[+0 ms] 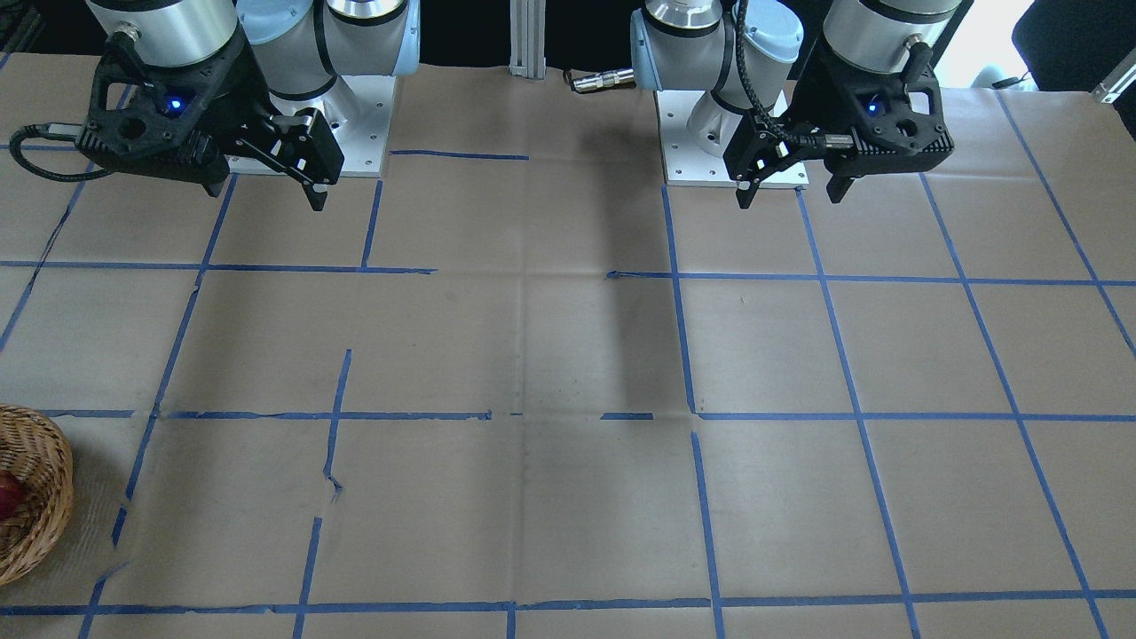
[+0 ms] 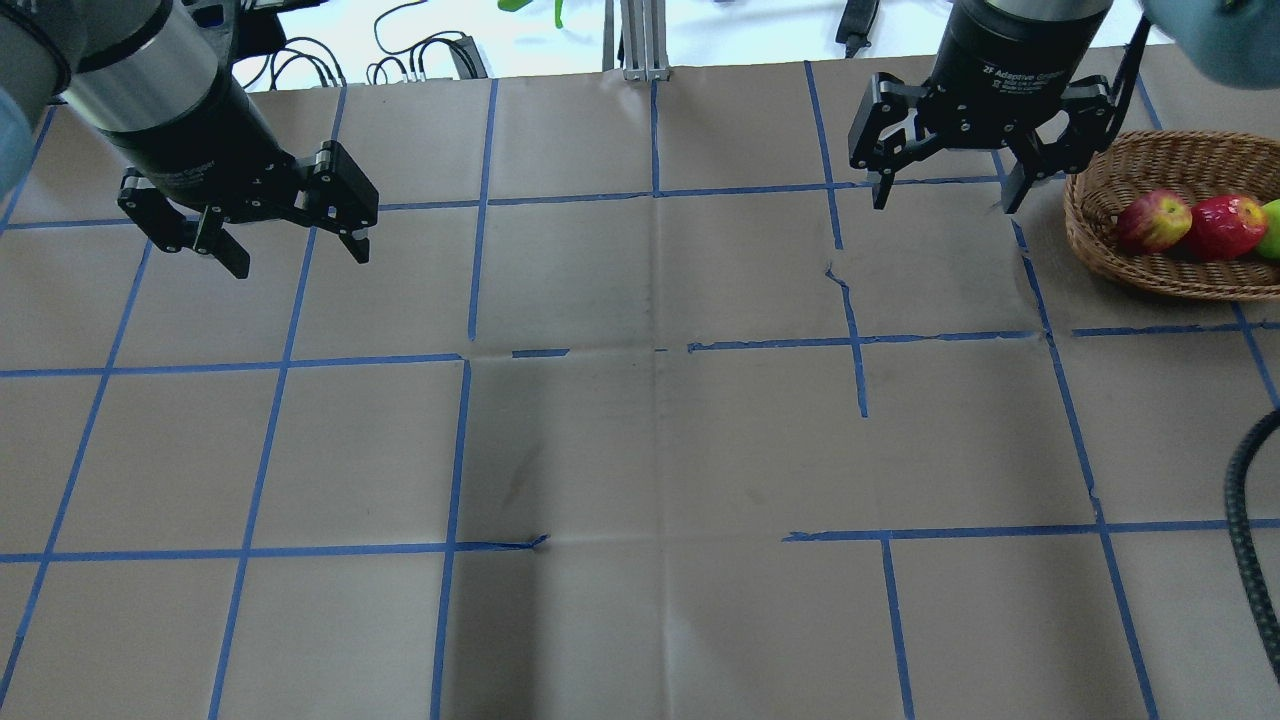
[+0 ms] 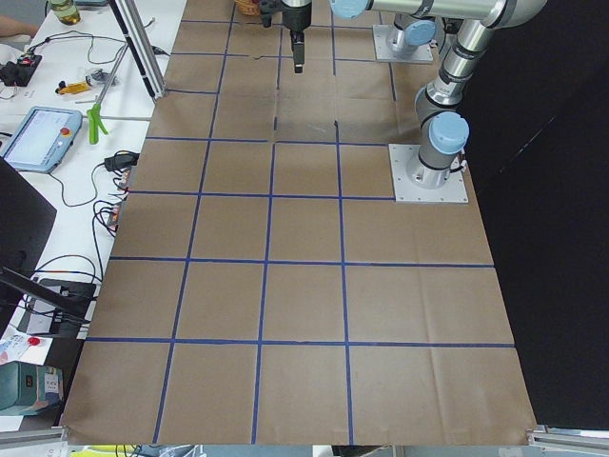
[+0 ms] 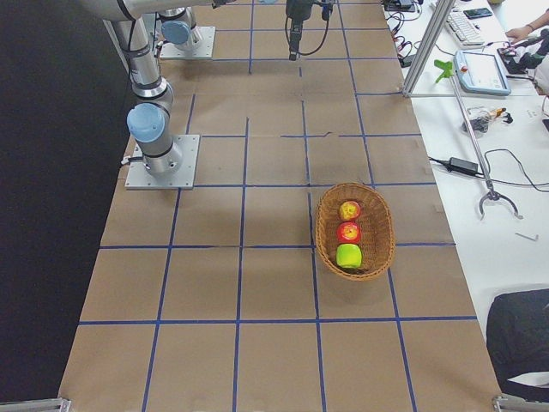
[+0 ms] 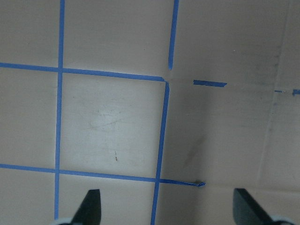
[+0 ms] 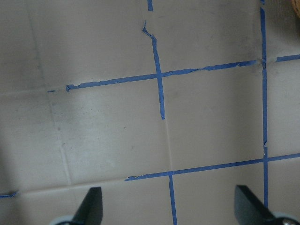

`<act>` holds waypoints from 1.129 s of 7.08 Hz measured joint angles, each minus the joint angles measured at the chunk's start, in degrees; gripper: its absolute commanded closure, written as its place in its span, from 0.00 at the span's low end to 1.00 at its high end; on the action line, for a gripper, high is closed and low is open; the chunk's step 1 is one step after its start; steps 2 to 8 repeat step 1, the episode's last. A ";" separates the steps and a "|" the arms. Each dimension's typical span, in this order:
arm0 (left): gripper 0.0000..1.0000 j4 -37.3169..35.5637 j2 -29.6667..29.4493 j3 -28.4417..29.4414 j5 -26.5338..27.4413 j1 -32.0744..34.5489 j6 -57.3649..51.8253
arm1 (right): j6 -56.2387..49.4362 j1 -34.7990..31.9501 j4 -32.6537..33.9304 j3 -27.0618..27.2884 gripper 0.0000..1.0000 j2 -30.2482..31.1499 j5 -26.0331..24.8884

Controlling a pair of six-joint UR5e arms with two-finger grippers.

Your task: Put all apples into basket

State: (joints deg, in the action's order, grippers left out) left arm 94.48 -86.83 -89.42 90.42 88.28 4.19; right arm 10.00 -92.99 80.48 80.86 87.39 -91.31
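The wicker basket [image 2: 1100,215] stands at the table's right end and holds all three apples: the red and yellow one [image 2: 1153,221], the deep red one [image 2: 1225,227] and the lime green one [image 2: 1272,230], cut by the frame edge. The exterior right view shows the basket [image 4: 319,227] with the three apples in a row. My right gripper [image 2: 945,203] hangs open and empty above the table, just left of the basket. My left gripper [image 2: 300,258] hangs open and empty over the table's left part. Both wrist views show only paper between the spread fingers [image 5: 91,206] [image 6: 91,206].
The table is covered in brown paper with a blue tape grid [image 2: 655,345]. In the front-facing view the basket [image 1: 40,497] sits at the lower left edge. A black cable [image 2: 1245,500] hangs at the right edge. The arm bases [image 1: 728,133] stand at the robot's side.
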 measured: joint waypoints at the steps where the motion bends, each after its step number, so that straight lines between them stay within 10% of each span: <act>1: 0.00 -0.05 0.00 -0.24 -0.09 -0.02 0.22 | -0.62 -0.02 0.21 0.00 0.01 -0.01 -0.03; 8: 0.00 -0.05 0.00 -0.24 -0.09 -0.02 0.22 | -0.62 -0.02 0.21 0.00 0.01 -0.01 -0.03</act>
